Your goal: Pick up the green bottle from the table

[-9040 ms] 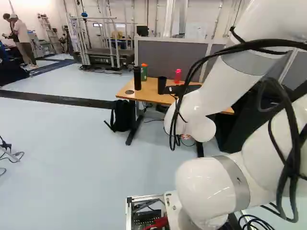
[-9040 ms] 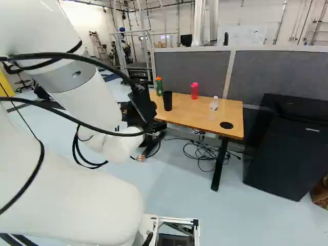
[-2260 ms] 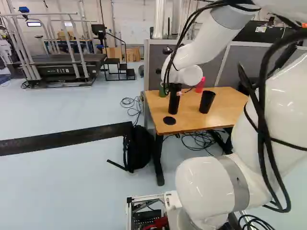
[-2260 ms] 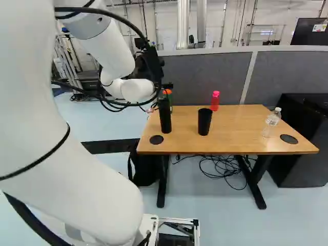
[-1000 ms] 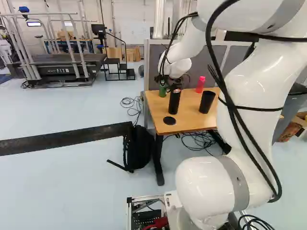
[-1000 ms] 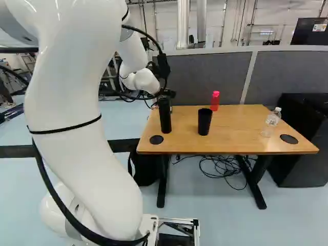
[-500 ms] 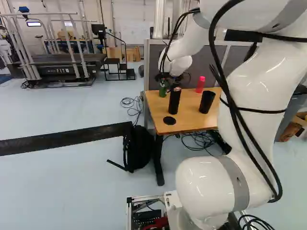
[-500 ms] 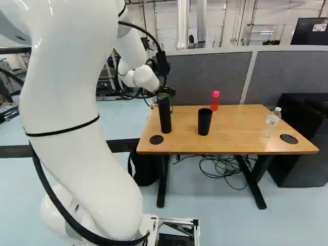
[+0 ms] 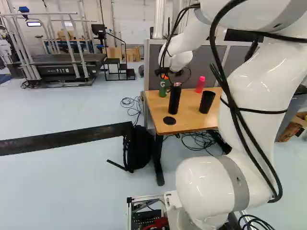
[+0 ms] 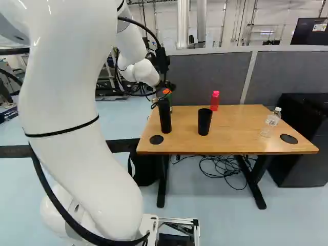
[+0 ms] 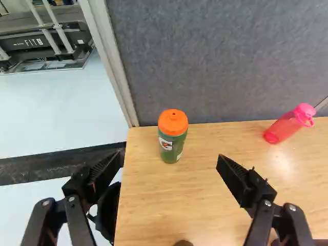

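The gripper [image 9: 161,72] is above the far left corner of the table [image 10: 236,144], close over the green bottle [image 9: 163,88], which stands upright with an orange cap. In the wrist view the gripper [image 11: 170,160] is open, fingers wide apart and nothing held. Ahead of it, lined up with the gap, the green bottle [image 11: 172,146] stands near the table's far edge by the grey partition. In the right base view the green bottle is mostly hidden behind a tall black bottle [image 10: 164,117].
A black cup [image 10: 204,122], a pink bottle [image 10: 214,101] and a clear bottle [image 10: 270,123] stand on the table. A grey partition [image 10: 205,77] runs behind it. A black backpack [image 9: 139,148] and cables lie below; a black cabinet [image 10: 307,148] is beside the table.
Since the oldest frames the base has moved, bringing the table closer. The arm has reached out toward the green bottle; in the last half second the gripper has risen slightly, uncovering the orange cap.
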